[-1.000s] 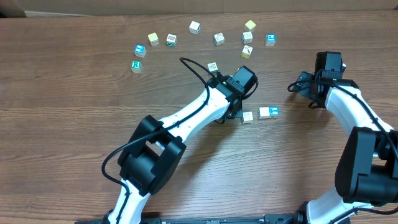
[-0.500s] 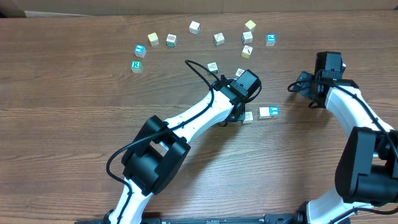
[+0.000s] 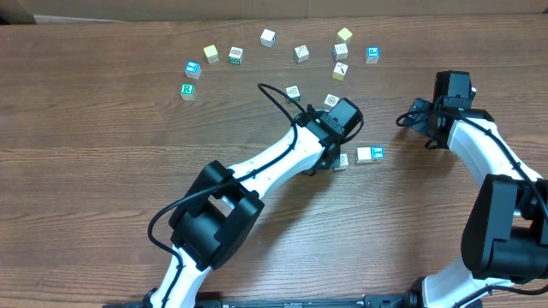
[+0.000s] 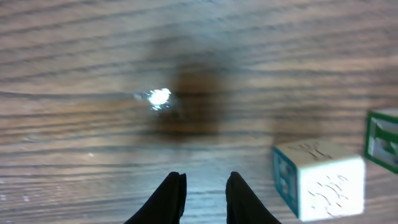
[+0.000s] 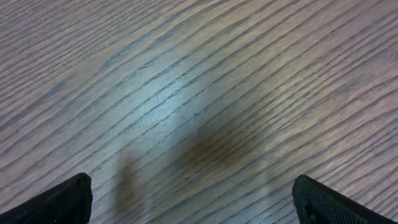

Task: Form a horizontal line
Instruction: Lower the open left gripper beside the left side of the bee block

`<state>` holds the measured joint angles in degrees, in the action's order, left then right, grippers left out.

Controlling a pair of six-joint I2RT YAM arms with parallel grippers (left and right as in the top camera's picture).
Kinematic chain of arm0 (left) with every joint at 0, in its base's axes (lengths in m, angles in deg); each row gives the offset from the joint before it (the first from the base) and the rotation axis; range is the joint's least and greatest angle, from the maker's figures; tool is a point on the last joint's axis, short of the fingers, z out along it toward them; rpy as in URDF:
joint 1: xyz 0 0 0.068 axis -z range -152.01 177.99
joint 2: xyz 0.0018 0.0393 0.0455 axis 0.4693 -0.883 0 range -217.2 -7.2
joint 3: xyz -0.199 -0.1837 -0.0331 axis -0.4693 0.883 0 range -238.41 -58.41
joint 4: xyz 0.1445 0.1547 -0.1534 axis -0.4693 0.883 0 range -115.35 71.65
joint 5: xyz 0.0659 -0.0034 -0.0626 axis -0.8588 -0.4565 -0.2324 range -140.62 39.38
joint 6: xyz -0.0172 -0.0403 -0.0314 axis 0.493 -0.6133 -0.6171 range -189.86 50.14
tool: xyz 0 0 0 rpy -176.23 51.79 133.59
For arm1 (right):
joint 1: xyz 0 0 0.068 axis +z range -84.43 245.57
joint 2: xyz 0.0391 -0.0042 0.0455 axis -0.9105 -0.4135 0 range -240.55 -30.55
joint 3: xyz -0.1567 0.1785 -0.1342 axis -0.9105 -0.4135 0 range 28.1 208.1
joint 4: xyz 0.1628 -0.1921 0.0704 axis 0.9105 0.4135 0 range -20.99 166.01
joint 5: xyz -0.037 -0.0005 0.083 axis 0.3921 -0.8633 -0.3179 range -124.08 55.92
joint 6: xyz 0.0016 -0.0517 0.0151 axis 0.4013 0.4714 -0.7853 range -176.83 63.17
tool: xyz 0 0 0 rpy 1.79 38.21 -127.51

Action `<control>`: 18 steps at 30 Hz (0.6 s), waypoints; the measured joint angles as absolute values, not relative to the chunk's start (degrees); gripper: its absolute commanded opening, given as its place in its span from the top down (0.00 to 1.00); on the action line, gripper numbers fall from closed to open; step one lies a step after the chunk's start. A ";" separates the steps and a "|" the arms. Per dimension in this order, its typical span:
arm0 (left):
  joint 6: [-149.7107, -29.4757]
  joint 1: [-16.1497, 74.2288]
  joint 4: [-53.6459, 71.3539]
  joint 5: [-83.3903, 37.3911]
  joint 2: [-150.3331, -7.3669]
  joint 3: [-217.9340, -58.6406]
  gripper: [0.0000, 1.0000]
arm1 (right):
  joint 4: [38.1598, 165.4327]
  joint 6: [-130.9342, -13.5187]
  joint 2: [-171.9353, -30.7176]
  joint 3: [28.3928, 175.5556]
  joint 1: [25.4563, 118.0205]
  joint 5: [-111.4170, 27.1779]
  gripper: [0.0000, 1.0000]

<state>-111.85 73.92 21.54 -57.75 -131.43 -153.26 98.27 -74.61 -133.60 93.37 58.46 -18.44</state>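
Note:
Three small cubes lie mid-table: a cream cube (image 3: 341, 160), then a small gap, then a white-faced cube (image 3: 364, 155) touching a blue-picture cube (image 3: 377, 153). My left arm reaches across to them, and its wrist (image 3: 342, 115) hides the fingertips from above. In the left wrist view my left gripper (image 4: 205, 199) hangs low over bare wood, jaws a narrow gap apart with nothing between. A cream cube with a teal side (image 4: 317, 186) sits just to its right, and a green-edged cube (image 4: 382, 140) lies beyond. My right gripper (image 5: 199, 205) stands wide open over bare table, also seen from above (image 3: 411, 115).
Several loose cubes curve along the back, from a green "R" cube (image 3: 187, 90) at the left to a blue one (image 3: 372, 54) at the right. Two more cubes (image 3: 292, 91) (image 3: 331, 100) lie just behind my left wrist.
My left arm has slid a little to the right and toward the front, closer to the cream cube. The cubes and the right arm have not moved.

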 measured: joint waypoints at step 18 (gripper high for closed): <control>-111.83 75.63 18.72 -55.17 -131.43 -153.26 0.96 | 98.24 -74.63 -133.60 93.37 58.44 -18.46 0.00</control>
<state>-111.83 75.63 18.72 -55.17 -131.43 -153.26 98.24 -74.63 -133.60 93.37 58.44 -18.46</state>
